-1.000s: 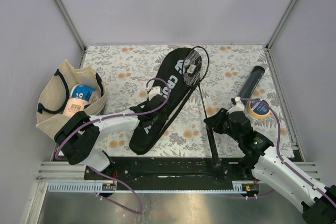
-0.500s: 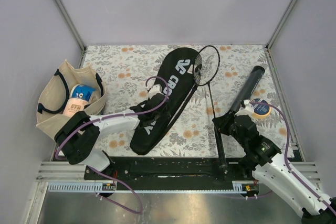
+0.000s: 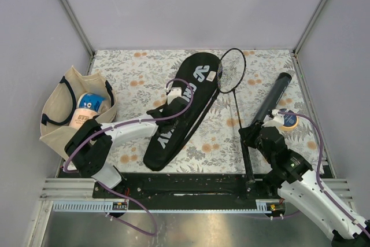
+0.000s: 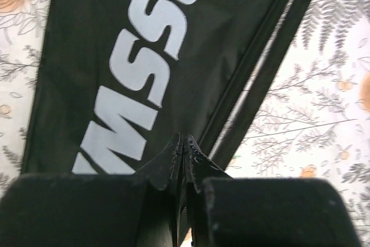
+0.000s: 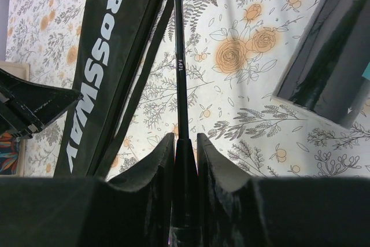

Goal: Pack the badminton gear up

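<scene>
The black cover (image 3: 193,82) lettered "CROSSWAY" lies slantwise mid-table. My left gripper (image 3: 173,101) hangs over its middle. In the left wrist view the left gripper (image 4: 184,140) is shut, its tips empty above the cover (image 4: 133,44). A thin black racquet (image 3: 232,70) lies right of the cover, its head just beside the cover's wide end. My right gripper (image 3: 248,137) is shut on the racquet's handle, and the shaft (image 5: 178,56) runs straight out between the fingers of the right gripper (image 5: 185,137). The black tube (image 3: 275,95) lies at the far right.
A beige tote bag (image 3: 58,122) with packets inside sits at the left edge. A tape roll (image 3: 287,121) with a blue centre lies just right of my right wrist, at the tube's near end. The tube (image 5: 329,56) shows right of the shaft in the right wrist view.
The right gripper has drawn the racquet back and to the right, so its head has slid off the cover. The left gripper has shifted a little farther up the cover.
</scene>
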You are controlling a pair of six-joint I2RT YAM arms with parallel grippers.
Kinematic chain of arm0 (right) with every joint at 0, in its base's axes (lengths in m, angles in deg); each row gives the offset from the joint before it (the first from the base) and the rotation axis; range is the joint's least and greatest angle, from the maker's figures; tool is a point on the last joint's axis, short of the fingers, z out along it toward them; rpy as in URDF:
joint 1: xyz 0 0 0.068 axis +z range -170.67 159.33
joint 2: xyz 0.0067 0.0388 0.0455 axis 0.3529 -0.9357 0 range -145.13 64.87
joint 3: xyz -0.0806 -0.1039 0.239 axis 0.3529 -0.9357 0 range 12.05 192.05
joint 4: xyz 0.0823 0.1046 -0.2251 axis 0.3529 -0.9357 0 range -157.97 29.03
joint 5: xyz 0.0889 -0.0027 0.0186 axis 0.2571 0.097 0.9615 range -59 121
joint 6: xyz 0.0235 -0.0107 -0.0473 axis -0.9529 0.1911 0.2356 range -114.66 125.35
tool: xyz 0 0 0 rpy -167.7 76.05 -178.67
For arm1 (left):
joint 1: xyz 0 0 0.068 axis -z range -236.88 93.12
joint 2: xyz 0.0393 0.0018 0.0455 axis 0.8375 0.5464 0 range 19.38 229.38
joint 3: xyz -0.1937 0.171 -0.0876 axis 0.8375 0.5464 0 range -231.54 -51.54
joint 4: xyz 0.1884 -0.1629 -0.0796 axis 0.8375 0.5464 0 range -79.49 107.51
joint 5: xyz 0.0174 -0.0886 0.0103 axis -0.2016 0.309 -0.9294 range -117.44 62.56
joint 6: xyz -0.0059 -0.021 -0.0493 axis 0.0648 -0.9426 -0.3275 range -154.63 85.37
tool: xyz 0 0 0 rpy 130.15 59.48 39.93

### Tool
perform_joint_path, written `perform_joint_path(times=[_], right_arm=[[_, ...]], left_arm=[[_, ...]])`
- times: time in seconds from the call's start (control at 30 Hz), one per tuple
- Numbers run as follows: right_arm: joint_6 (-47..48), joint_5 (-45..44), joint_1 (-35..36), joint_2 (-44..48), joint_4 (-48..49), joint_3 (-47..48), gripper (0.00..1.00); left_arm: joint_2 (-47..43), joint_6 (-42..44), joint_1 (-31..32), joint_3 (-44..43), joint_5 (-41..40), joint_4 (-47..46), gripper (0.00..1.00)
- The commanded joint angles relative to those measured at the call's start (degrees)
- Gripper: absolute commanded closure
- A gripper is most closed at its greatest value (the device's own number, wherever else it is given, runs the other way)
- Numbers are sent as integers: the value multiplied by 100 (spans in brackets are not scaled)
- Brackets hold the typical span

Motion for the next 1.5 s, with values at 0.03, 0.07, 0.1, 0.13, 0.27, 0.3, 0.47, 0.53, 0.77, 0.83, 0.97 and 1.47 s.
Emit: perform_joint_path(times=[0.03, 0.07, 0.1, 0.13, 0.27, 0.3, 0.47, 0.53, 0.77, 0.83, 0.97, 1.47], right_arm=[[227, -470, -26, 131, -103, 400, 100], [227, -470, -34, 131, -112, 418, 100], [227, -479, -35, 139, -147, 418, 100], [219, -488, -43, 148, -147, 427, 100], [210, -505, -34, 271, -218, 436, 100], [201, -514, -35, 280, -244, 436, 100], [131, -444, -43, 368, -279, 436, 100], [122, -435, -35, 412, -297, 444, 100], [175, -585, -35, 544, -428, 541, 100], [175, -558, -35, 535, -429, 541, 100], [148, -541, -35, 588, -437, 550, 100], [-255, 838, -43, -281, 1151, -153, 100]], left_arm=[[6, 315, -224, -257, -338, 394, 91], [-11, 324, -302, -249, -303, 429, 89], [-29, 324, -347, -249, -294, 473, 88], [-72, 315, -399, -223, -302, 508, 87], [-248, 263, -593, -108, -399, 649, 82], [-275, 254, -654, -91, -399, 684, 81], [-345, 148, -874, -55, -566, 974, 75], [-371, 96, -918, -47, -680, 1071, 69], [-450, 78, -1076, 50, -830, 1203, 55], [-459, 52, -1120, 59, -874, 1255, 53], [-459, -1, -1208, 94, -874, 1343, 52], [-854, 613, -1156, 480, 302, 932, 48]])
